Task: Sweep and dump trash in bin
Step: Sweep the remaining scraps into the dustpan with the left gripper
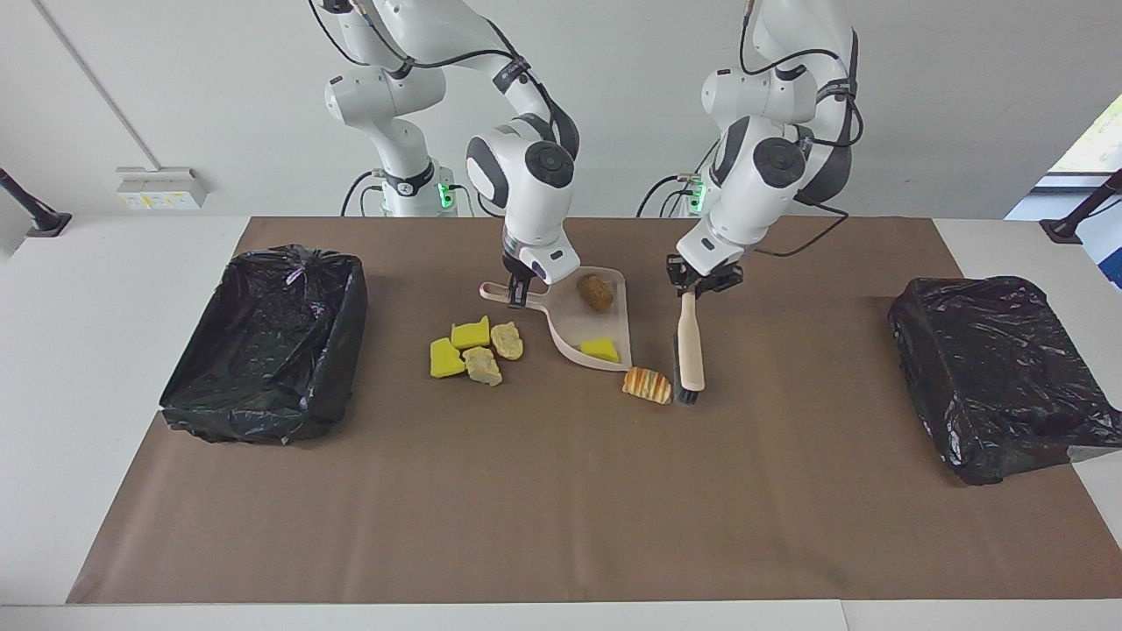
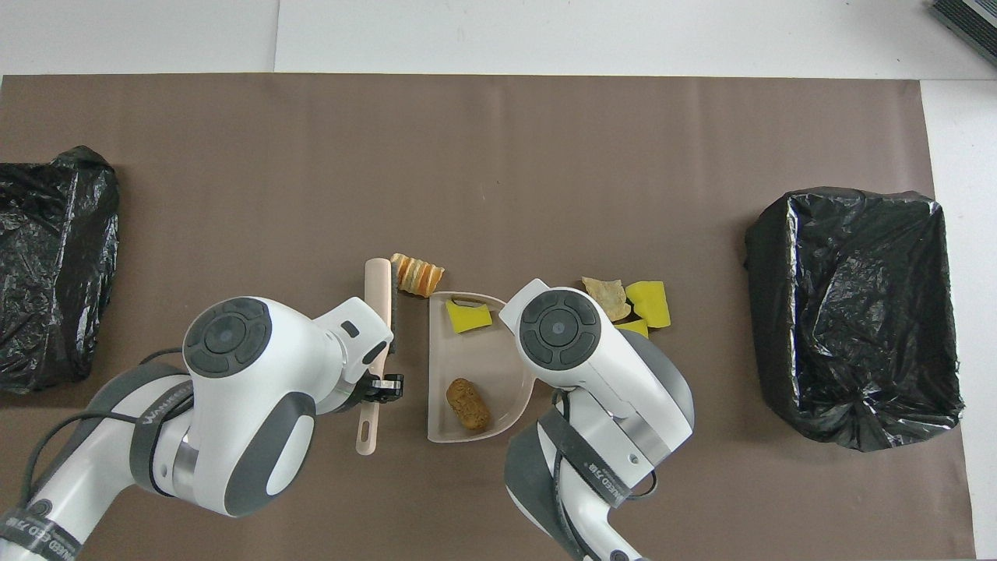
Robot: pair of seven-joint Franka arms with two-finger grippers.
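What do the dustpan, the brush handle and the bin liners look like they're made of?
Dustpan: probably plastic, pale pink, smooth and matte. Brush handle: light wood or beige plastic, cannot tell which. Open bin and second bin: covered in thin black plastic film, glossy and wrinkled.

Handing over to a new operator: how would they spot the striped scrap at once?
Find the pink dustpan mid-table, held by the right gripper. At its open edge, away from the robots, the striped scrap lies on the mat against the brush held by the left gripper. It alone has orange and pale bands.

Right arm hides one scrap [image 1: 493, 352] overhead.
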